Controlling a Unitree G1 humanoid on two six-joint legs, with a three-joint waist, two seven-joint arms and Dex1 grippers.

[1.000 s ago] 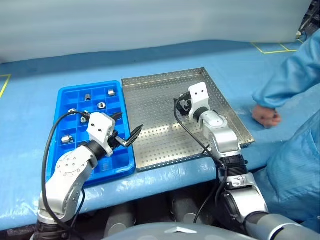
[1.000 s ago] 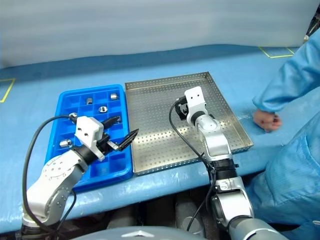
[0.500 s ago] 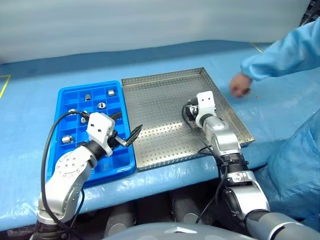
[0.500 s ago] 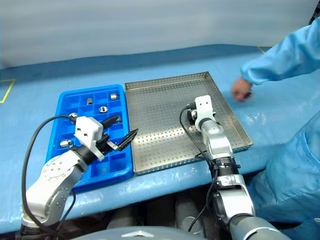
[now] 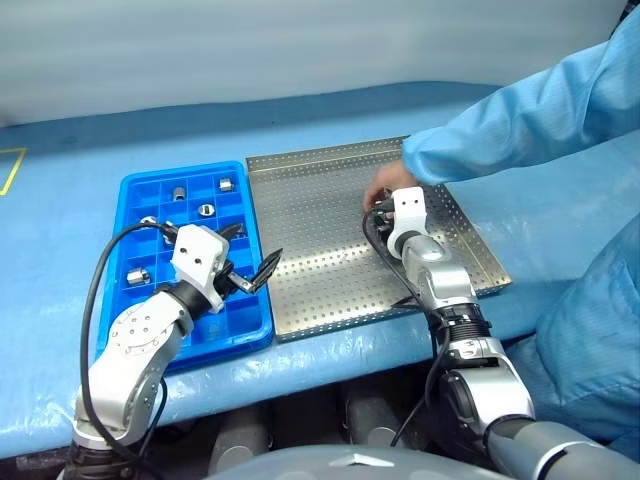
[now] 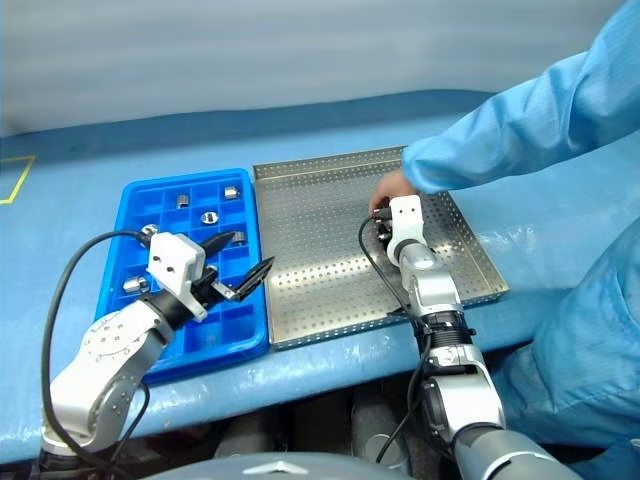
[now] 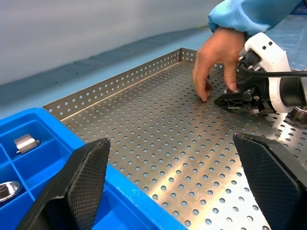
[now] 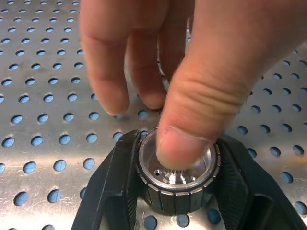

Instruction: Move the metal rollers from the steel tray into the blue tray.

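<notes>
Now the big change: a person's sleeved arm [image 5: 520, 110] has swung in over the far right corner of the steel tray [image 5: 320, 270], which lies on the blue-covered bench [image 5: 80, 120]. A second ago that hand [image 5: 382, 185] rested on the bench, off the tray's right edge. Now its fingertip presses on one metal roller [image 8: 177, 184] standing on the perforated floor near the tray's right edge. The right gripper [image 7: 235, 100] has dropped to the floor and gone from wide open to clamped around that roller. My read: the pick is made with human help, and lift-and-carry to the blue tray [image 5: 125, 200] comes next once the finger clears.

The left gripper [image 5: 252, 250] hasn't moved. It hovers spread open and empty over the blue tray's right edge.

Counts:
- one steel tray, one blue tray just beside its left edge
- two grippers, one human hand
- rollers: two in the steel tray, one gripped; six I can make out in the blue tray's compartments, though the left arm may hide more
</notes>
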